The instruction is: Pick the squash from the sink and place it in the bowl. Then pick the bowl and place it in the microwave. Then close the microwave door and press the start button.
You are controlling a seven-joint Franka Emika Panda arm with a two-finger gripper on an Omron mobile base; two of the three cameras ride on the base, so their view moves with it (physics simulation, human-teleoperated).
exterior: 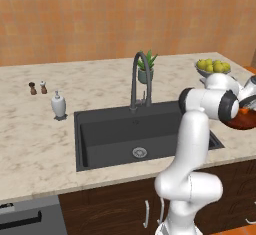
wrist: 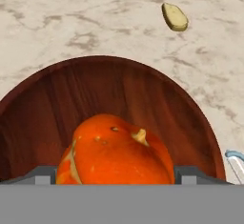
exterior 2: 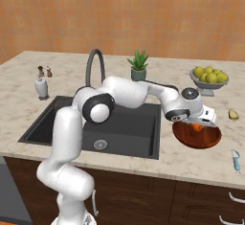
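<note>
Squash (wrist: 114, 151) sits inside the bowl (wrist: 157, 99) right of the sink (exterior: 100, 129); our gripper (wrist: 114, 176) is still closed on the squash.

Squash (wrist: 114, 151) in bowl (exterior 2: 197, 138); bowl on counter (exterior 2: 201, 164), right of sink (exterior 2: 119, 128); fruit dish (exterior 2: 209, 78) behind bowl.

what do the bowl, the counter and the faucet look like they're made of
Bowl: looks like dark polished wood, with streaky reddish-brown grain on its inner wall.
Counter: looks like marble or similar stone, pale beige with grey-brown veins and a smooth surface.
Faucet: probably brushed metal, plain grey with a dull sheen. Since everything is rendered, these are looks only.
</note>
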